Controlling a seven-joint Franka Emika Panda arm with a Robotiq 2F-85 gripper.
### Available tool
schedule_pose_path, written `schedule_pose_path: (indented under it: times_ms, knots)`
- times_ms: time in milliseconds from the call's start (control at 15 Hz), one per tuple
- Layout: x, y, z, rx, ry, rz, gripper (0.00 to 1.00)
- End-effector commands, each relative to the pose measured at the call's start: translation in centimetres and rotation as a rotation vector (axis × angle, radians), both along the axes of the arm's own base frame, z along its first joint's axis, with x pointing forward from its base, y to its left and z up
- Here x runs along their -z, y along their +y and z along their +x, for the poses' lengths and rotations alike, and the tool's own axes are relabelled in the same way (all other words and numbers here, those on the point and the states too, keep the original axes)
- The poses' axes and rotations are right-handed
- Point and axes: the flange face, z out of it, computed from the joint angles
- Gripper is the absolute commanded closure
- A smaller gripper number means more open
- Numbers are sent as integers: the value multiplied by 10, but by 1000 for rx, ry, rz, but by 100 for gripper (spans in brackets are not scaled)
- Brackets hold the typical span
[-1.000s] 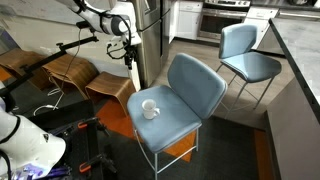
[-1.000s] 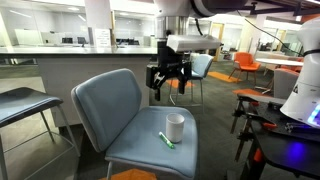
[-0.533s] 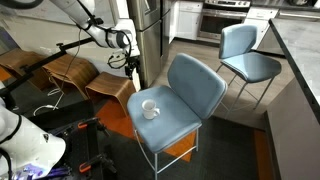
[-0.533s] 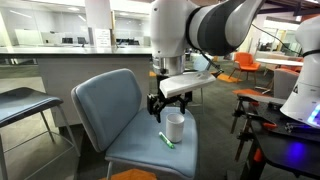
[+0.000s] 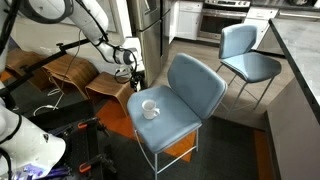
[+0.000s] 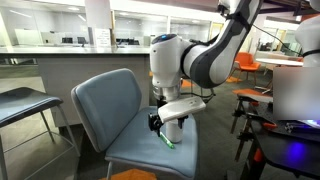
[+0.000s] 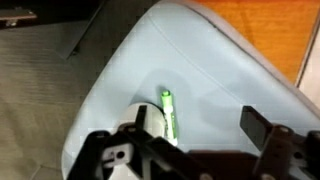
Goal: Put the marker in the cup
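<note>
Gripper: in the wrist view the gripper [image 7: 185, 150] was seen with its two fingers [image 7: 262, 130] spread wide apart, and nothing was held between them. In both exterior views it was seen low over the seat's edge [image 5: 134, 72] [image 6: 158, 120].
Marker: a slim green marker [image 7: 168, 112] was seen lying flat on the seat, in the gap below the parted fingers and not touched by them. In an exterior view it [image 6: 166, 141] lay just in front of the cup, toward the seat's front edge. Outside the cup.
Cup: a small white cup [image 5: 149, 108] was seen upright on the seat, its handle turned to the side. In an exterior view it [image 6: 176, 128] was partly covered by the gripper.
Chair: the cup and the marker were both carried by a blue-grey padded chair [image 5: 195, 85] [image 6: 105, 100] on thin metal legs. Its seat [image 7: 210, 70] filled much of the wrist view.
Surroundings: a second chair of the same kind [image 5: 240, 45] was seen well apart, further back.
Contact: no touch between gripper and marker could be made out.
</note>
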Motion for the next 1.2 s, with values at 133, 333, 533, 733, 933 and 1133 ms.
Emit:
schedule_pose_path:
  times_ms: [133,333,533,733,933,1133]
  knots:
    - [40,-18,15,11,-23,11,0]
    - [59,-27,16,15,-26,21,0]
    - [74,-33,18,25,-31,32,1]
    - [88,-35,17,39,-30,44,6]
    - [100,-42,14,57,-25,40,6]
    - [106,-52,13,71,-22,34,5]
